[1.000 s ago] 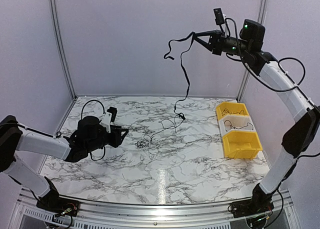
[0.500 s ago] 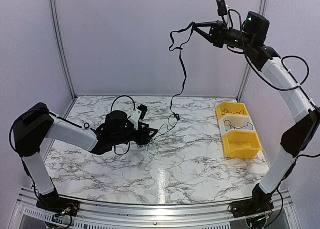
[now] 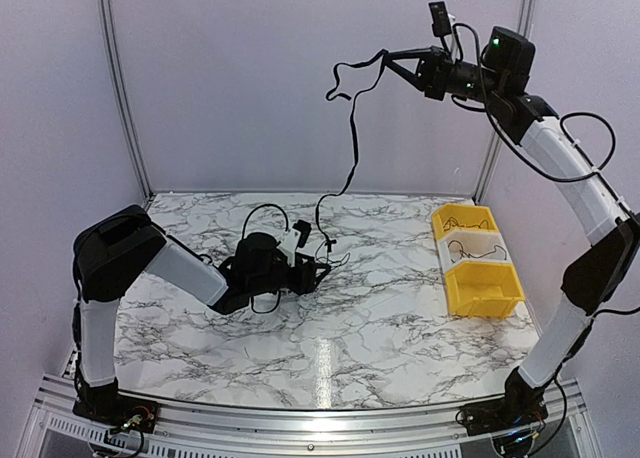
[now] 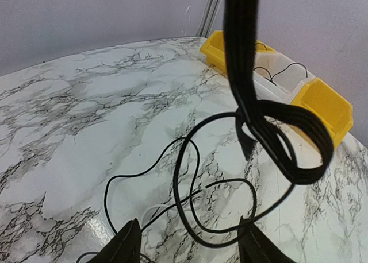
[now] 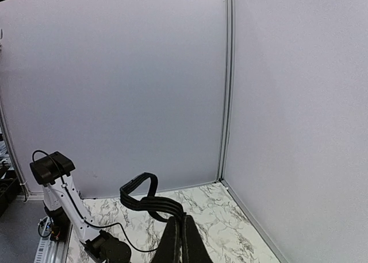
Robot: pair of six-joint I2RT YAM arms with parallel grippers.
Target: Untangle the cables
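Observation:
The cables are a hanging black flat cable (image 3: 352,128) and thin black loops (image 4: 190,177) with a pale wire (image 4: 150,209) on the marble table. My right gripper (image 3: 385,56) is high above the table's back, shut on the flat cable's upper end (image 5: 144,201). That cable drops to the table (image 3: 322,240). In the left wrist view it hangs as a thick strand (image 4: 241,50) with a loop (image 4: 290,145). My left gripper (image 3: 316,269) is low over the table. It is open, its fingers (image 4: 123,247) either side of the thin loops, holding nothing.
Yellow bins (image 3: 476,260) stand in a row at the table's right, holding thin wires; they also show in the left wrist view (image 4: 325,102). Grey walls close the back and sides. The left arm's elbow (image 3: 125,243) stands over the table's left.
My left gripper has moved right across the table to the thin loops. My right gripper stays high; the hanging cable's lower end has swung left, toward the left gripper.

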